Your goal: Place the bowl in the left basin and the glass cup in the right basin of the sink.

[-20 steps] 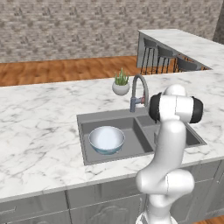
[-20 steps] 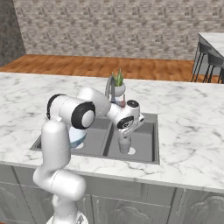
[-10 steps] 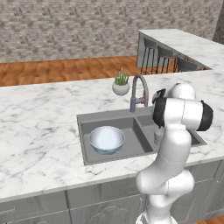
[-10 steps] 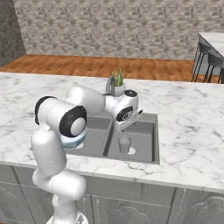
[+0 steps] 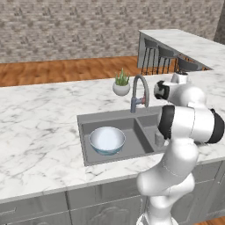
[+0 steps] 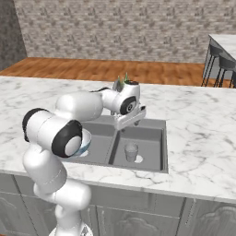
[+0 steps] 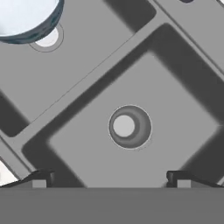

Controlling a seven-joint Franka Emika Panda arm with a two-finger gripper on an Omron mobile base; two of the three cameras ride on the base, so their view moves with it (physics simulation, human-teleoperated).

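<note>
The small grey translucent glass cup (image 7: 130, 127) is seen upright directly beneath the spread, empty hand (image 7: 111, 178), near the centre of the hand view, inside the narrower dark grey right basin (image 7: 175, 109).

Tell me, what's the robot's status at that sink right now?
Gripper open, empty, above the right basin. Glass cup upright in it; bowl in the left basin. Nothing in the way.

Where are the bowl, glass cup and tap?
bowl (image 5: 107, 139): left base view, inside of the bowl, in the left basin.
glass cup (image 6: 131, 152): right base view, cup's side wall, in the right basin.
tap (image 5: 139, 90): left base view, on the chrome arch.
</note>
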